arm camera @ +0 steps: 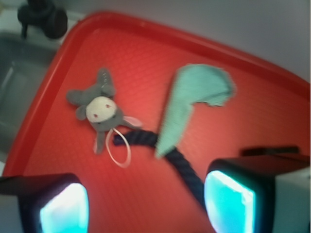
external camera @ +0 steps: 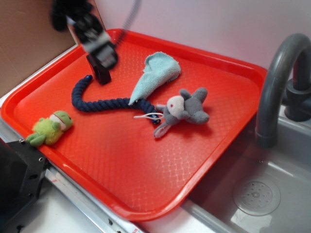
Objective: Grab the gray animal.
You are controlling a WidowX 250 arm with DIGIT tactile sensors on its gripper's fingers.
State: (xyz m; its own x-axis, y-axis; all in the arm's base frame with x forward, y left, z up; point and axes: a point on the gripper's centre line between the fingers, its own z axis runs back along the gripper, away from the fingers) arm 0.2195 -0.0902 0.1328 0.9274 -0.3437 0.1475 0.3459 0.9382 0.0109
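I see a red tray (external camera: 97, 160) beside the sink (external camera: 272, 194) and faucet (external camera: 279, 77). On it, a blue rope (external camera: 92, 104) runs under a pale cloth (external camera: 155, 75); a frog (external camera: 51, 128) sits at the near-left edge. Mouse (external camera: 187, 110) lies mid-tray at the rope's end — well apart from my gripper (external camera: 102, 73), which hovers wide open, empty.

A red plastic tray (external camera: 214, 160) carries a green frog plush (external camera: 50, 128) near its left edge, a navy braided rope (external camera: 92, 103) curving across the middle, and a light-blue cloth (external camera: 156, 74) lying over the rope's end (a gray sink (external camera: 272, 204) and faucet (external camera: 278, 77) sit beside the tray)
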